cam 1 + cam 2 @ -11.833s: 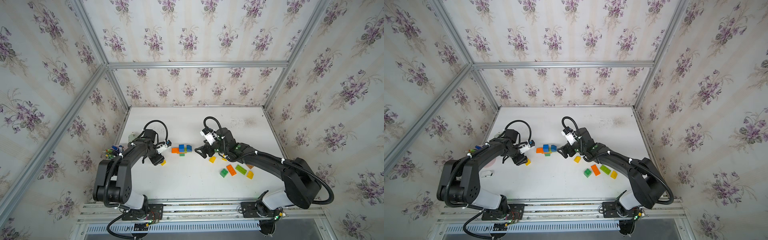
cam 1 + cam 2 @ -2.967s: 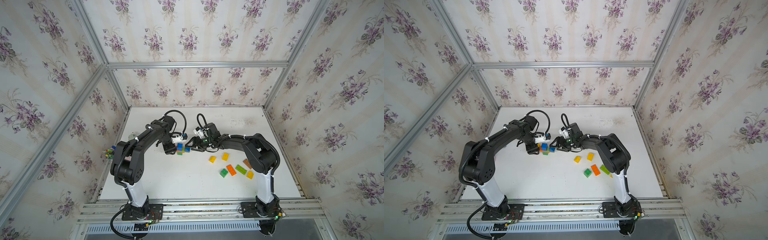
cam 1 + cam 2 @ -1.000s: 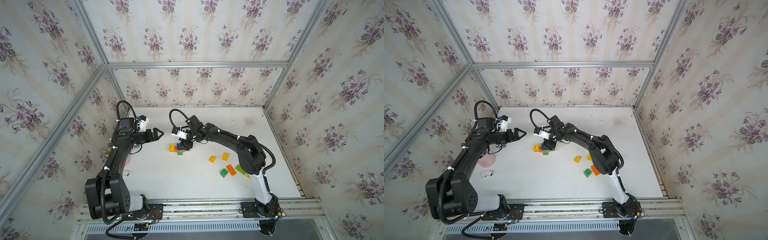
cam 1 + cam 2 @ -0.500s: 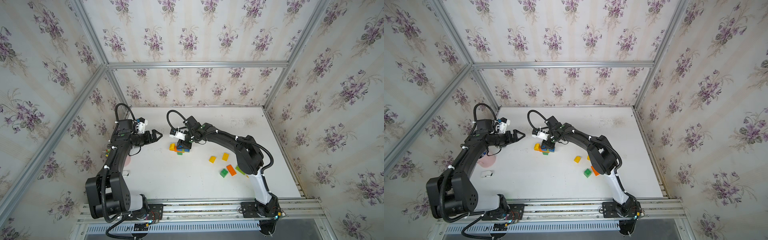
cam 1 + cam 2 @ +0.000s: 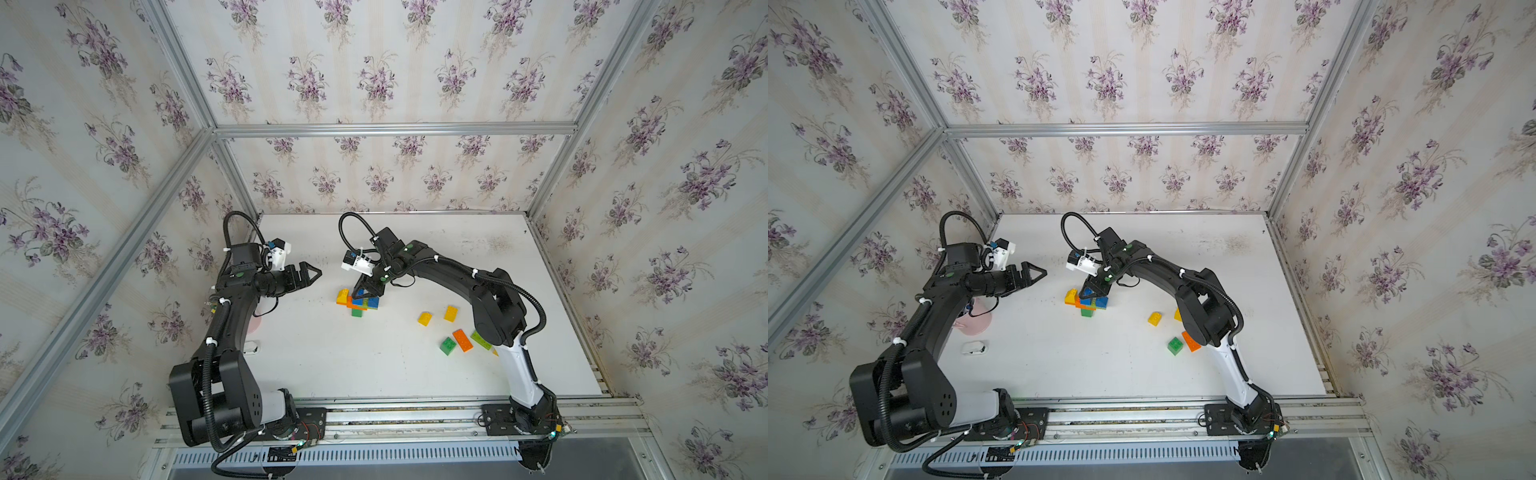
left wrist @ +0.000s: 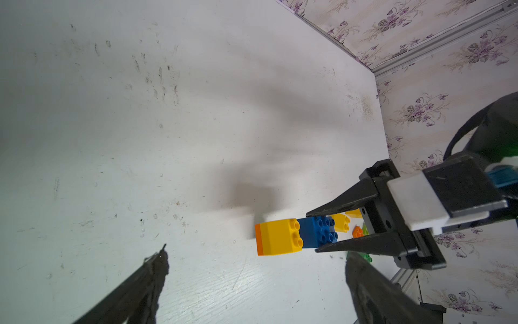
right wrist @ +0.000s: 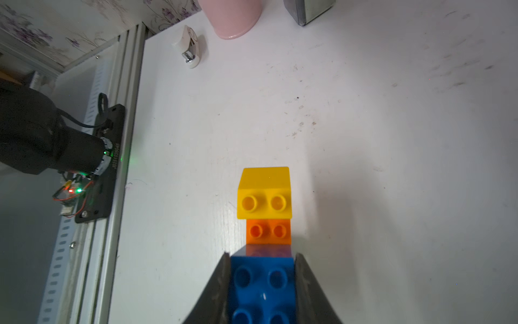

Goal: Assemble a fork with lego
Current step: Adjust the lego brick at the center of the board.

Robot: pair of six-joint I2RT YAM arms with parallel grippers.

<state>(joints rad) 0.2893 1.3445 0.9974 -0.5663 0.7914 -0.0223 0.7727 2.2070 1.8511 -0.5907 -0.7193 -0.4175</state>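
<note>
**A:** Where do your two pincers stand?

**B:** Your right pincer (image 7: 262, 280) is clenched on the blue studded plastic brick (image 7: 262, 289); in the right wrist view its two dark fingers (image 7: 217, 289) press flat against the brick's opposite sides. Your left pincer (image 5: 309, 275) is released, spread wide and grasping nothing, raised above the white worktop (image 5: 374, 365) and well apart from the bricks.

**A:** And the lego itself?

**B:** The blue brick sits on a small cluster held up above the middle of the worktop. It rides on a flat orange studded brick (image 7: 268, 231), and a yellow slope-topped brick (image 7: 264, 193) sits on the far end of that orange one. In both top views a dark green brick (image 5: 357, 312) pokes out from the cluster's near side. Over by your right arm's elbow lie loose pieces: two yellow bricks (image 5: 424, 318), an orange one (image 5: 462, 340), a dark green one (image 5: 447, 345) and a lime one (image 5: 481, 339).

**A:** Anything else on the worktop?

**B:** A pink cup (image 7: 231, 16) by the left edge.
</note>
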